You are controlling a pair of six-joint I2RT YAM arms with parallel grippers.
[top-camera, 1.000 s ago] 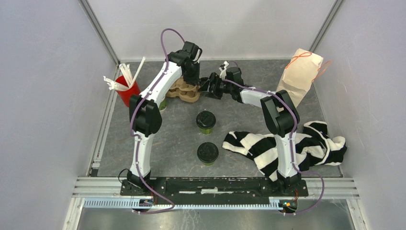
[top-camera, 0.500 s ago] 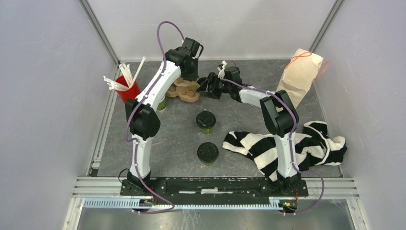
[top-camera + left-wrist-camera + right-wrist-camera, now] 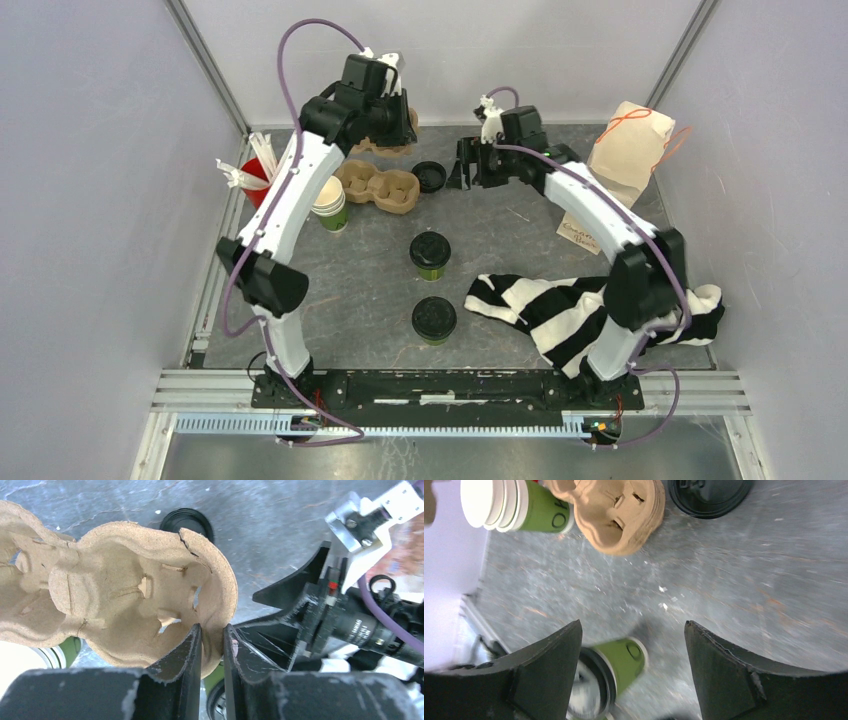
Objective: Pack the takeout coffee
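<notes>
Two green cups with black lids stand mid-table, one farther (image 3: 430, 252) and one nearer (image 3: 434, 318). My left gripper (image 3: 392, 118) is raised over the back of the table, shut on the rim of a brown pulp carrier (image 3: 125, 590), which hangs from its fingers (image 3: 192, 650). My right gripper (image 3: 465, 168) is open and empty, in the air to the right of the carrier. In the right wrist view the right gripper (image 3: 632, 625) is open, with a lidded green cup (image 3: 621, 662) blurred on the table below it.
A stack of pulp carriers (image 3: 378, 187) lies on the table, with a loose black lid (image 3: 430, 176) to its right. A stack of lidless green cups (image 3: 330, 205) and a red cup with straws (image 3: 258, 180) stand left. A paper bag (image 3: 630, 150) and a striped cloth (image 3: 590, 300) lie right.
My left gripper has risen and moved back, lifting one carrier off the stack. My right gripper has drawn away from the stack to the right and upward. The loose lid now shows.
</notes>
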